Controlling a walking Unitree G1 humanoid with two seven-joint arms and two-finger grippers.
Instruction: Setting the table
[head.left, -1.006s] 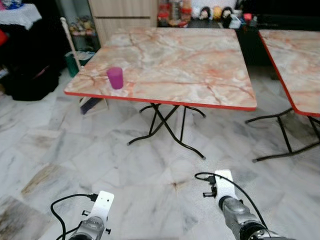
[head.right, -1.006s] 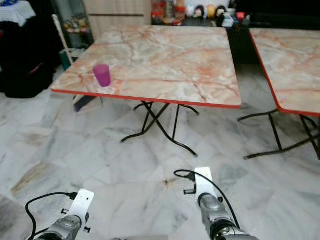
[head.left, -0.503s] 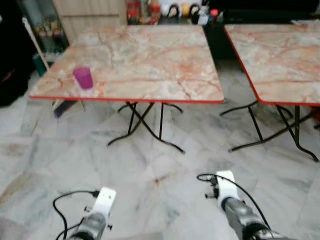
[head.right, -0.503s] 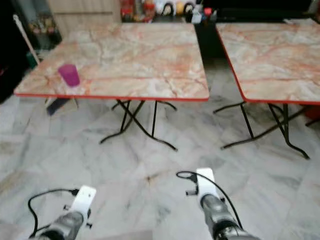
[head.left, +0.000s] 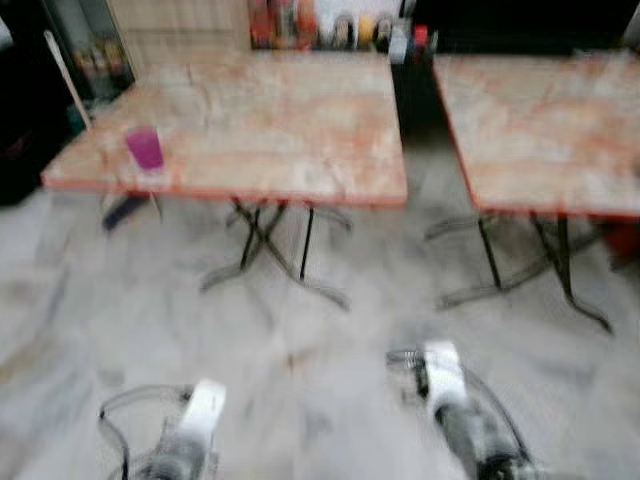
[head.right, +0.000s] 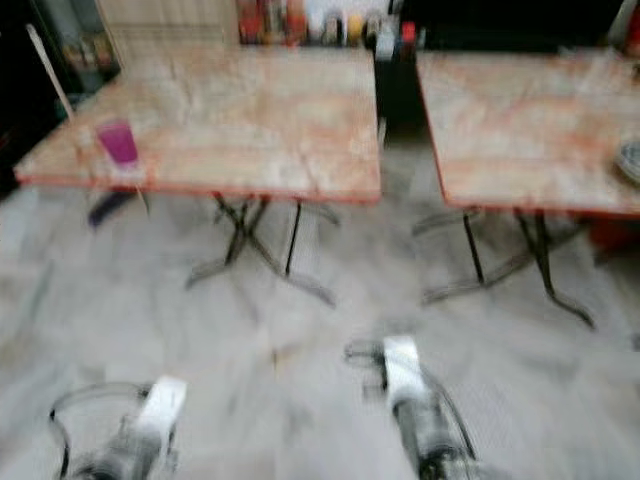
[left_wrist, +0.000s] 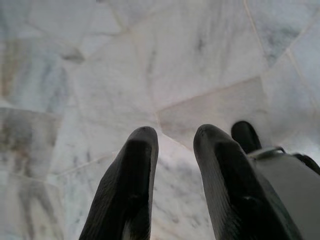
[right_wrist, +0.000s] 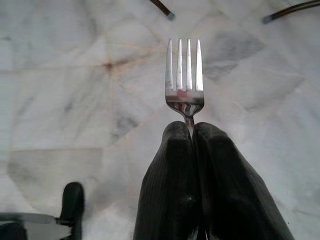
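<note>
Standing on pale marble floor (head.left: 120, 290), two orange-topped folding tables sit side by side with a dark gap between them. The left table (head.left: 260, 130) has a purple cup (head.left: 145, 148) near its front-left corner; the right table (head.left: 540, 130) looks blurry. The right claw (right_wrist: 192, 132) pinches a fork (right_wrist: 184, 75), prongs out over the floor. The left claw (left_wrist: 175, 145) hangs slightly parted, holding nothing.

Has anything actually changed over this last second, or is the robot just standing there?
Mostly the view has changed: the camera has swung to the robot's right, so the second table now shows far more fully, and the picture has blurred. The purple cup still stands at its table's near left corner. The right gripper stays shut on the fork; the left gripper stays open, holding nothing.
</note>
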